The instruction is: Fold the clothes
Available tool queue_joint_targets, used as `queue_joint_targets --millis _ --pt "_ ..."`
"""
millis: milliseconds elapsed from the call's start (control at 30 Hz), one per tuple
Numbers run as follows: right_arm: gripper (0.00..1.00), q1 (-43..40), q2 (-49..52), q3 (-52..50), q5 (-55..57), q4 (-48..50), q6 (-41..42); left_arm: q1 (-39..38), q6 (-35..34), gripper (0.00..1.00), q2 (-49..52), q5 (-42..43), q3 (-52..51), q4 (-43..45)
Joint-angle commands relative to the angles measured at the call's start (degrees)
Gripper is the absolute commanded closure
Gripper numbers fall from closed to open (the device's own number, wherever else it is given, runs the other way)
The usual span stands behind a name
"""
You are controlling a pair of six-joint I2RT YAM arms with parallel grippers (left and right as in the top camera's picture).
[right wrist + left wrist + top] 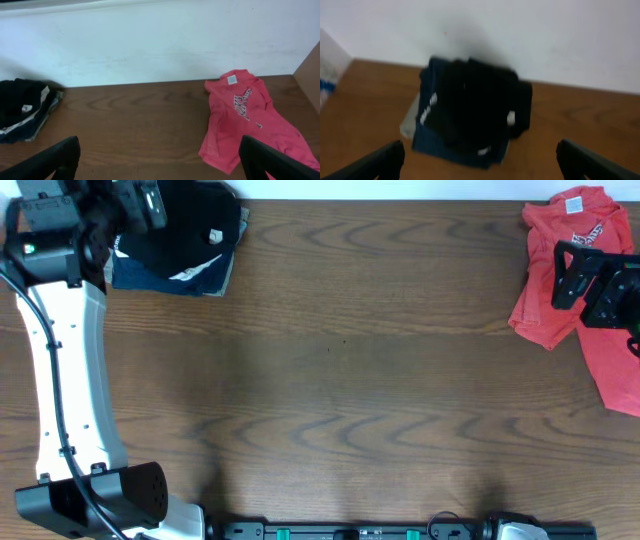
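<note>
A folded black garment [190, 230] with a tiny white logo lies on top of a folded navy one [170, 278] at the table's far left corner. My left gripper [135, 205] hovers over this stack; in the left wrist view it [480, 160] is open and empty, with the black garment [475, 105] ahead of it. A coral-red T-shirt [560, 290] with white print lies crumpled and unfolded at the far right. My right gripper [570, 275] hangs above it, and in the right wrist view it [160, 157] is open with the red T-shirt [240, 115] by its right finger.
The wooden table [340, 380] ends at a white wall [150, 45] along its far edge. The left arm's white link [70, 380] runs along the left side. A black rail [400, 530] lines the front edge. The clothes stack [22, 107] shows far left in the right wrist view.
</note>
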Motion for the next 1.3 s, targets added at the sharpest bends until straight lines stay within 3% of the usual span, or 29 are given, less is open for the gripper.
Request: queue_joint_targets --millis 0,167,800,1033,1267 --pt "0.01 1.8 -1.8 -3.3 3.5 1.8 -0.3 0.2 -0.3 0.02 -0.1 0.1 -0.3 -2.4" --pt "0.01 5.0 -9.9 -18.1 8.0 13.2 -0.3 0.2 -0.3 0.02 -0.1 0.1 -0.3 -5.4" --pt "0.01 5.4 -50.9 -80.8 2.8 52.7 -0.3 0.2 -0.3 0.02 -0.1 0.1 -0.3 -5.7" --pt "0.01 5.4 -60.4 -95.3 2.1 61.4 -0.3 0.2 -0.3 0.02 -0.1 0.1 -0.3 -5.7" --pt "0.01 6.5 -65.3 -102.7 1.8 63.3 -0.3 0.2 -0.3 0.02 -0.1 0.1 -0.3 -5.7"
